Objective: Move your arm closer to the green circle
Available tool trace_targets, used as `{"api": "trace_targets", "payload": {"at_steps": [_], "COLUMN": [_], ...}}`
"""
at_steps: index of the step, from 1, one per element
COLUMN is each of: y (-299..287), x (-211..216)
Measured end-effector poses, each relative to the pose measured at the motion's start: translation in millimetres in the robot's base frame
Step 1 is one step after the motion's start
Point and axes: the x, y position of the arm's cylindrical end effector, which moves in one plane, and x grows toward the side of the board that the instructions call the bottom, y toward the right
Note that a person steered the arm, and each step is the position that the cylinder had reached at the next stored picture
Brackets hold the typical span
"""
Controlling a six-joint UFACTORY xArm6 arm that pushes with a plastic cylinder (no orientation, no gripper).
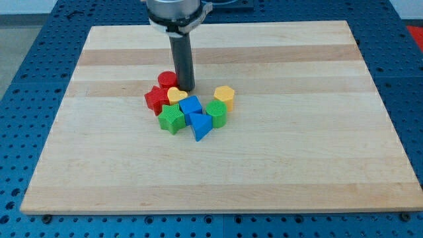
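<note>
Eight small coloured blocks sit bunched together a little to the view's left of centre on the pale wooden counter [317, 152]. Nearest the view's bottom is the blue triangular block [201, 126], with its point towards the bottom. Just to its left, the ridged green star-like block [172, 119] stands close beside it. Just to the triangle's upper right is the green circle [217, 113], a rounded green block on the cluster's right side. Its outline is clearly round. It touches or nearly touches the blue triangular block.

Between the two green blocks and slightly farther back lies the blue cube [191, 105]. Behind the green circle, right beside it, stands the yellow hexagonal block [225, 96]. On the cluster's left edge is the red star-shaped block [156, 99], and next to it, nearer the middle, the yellow heart-shaped block [176, 94].

The end effector is a straight dark rod that grips nothing and has no jaws to open or close. Its tip [184, 89] rests on the counter at the back of the cluster, just behind the yellow heart and up against the red cylinder [166, 79], the farthest block. The tip stands to the upper left of the green circle, with the blue cube between them.

Around the counter lies a blue perforated surface [39, 39].
</note>
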Motion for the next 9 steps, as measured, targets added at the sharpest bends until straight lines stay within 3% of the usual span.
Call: {"api": "trace_targets", "payload": {"at_steps": [1,2,3,4,6,7,9], "y": [51.1,150.7,224.6,231.4,154.2,98.5,72.3], "x": [-7.7,-1.9,46.4,89.4,153.3,156.2,135.0]}}
